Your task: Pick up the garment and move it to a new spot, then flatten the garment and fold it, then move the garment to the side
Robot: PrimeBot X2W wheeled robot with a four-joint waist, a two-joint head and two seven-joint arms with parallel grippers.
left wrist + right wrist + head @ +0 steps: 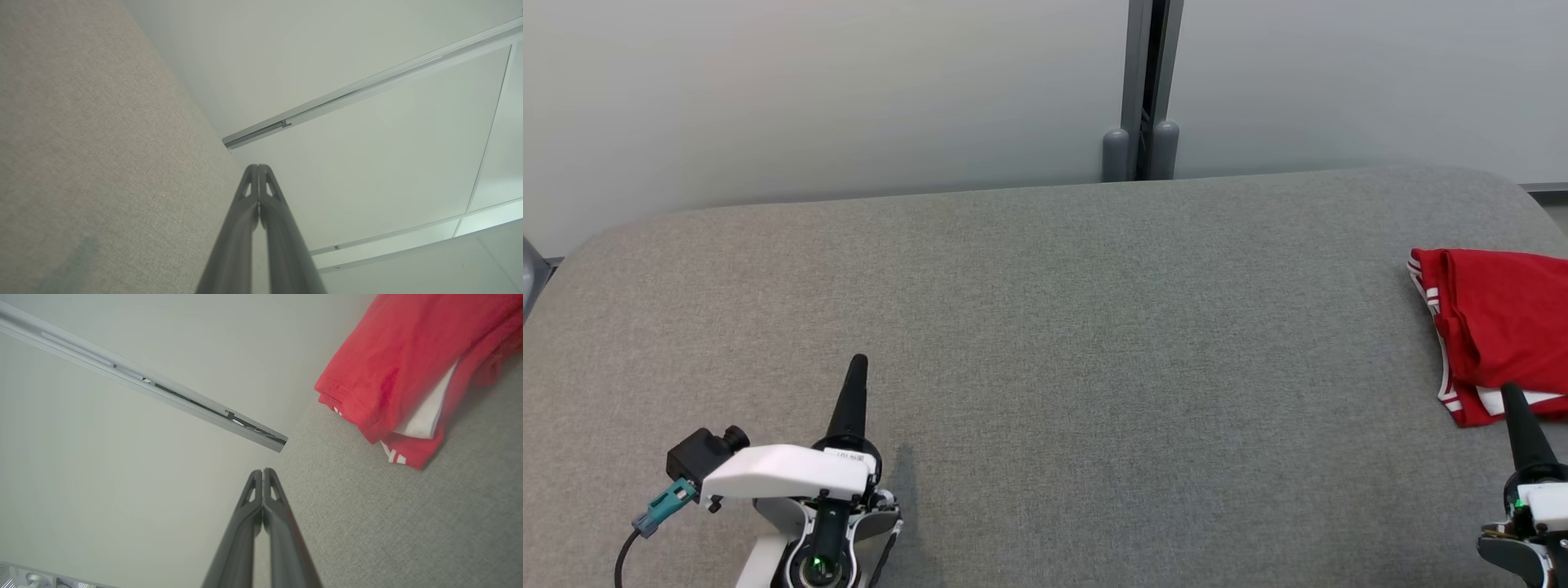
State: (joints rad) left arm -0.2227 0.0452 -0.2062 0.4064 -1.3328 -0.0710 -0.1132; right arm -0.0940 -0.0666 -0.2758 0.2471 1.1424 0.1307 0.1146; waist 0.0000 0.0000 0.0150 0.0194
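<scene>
Red garment [1499,327] lies folded at the far right of the grey bench [1045,327], probably set aside on purpose. My left gripper [858,361] and right gripper [1512,392] each have 2 fingers pressed together, holding nothing. The right tip is near the cloth but apart from it.

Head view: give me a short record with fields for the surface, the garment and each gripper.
surface: grey woven-fabric padded top, rounded far corners
garment: red cloth garment with white stripes, folded in layers, lying on the right side, partly cut off by the frame
left: left gripper shut, holding nothing, over bare fabric at lower left
right: right gripper shut, holding nothing, tip by the garment's near edge
stage: garment looks already folded and set aside
</scene>
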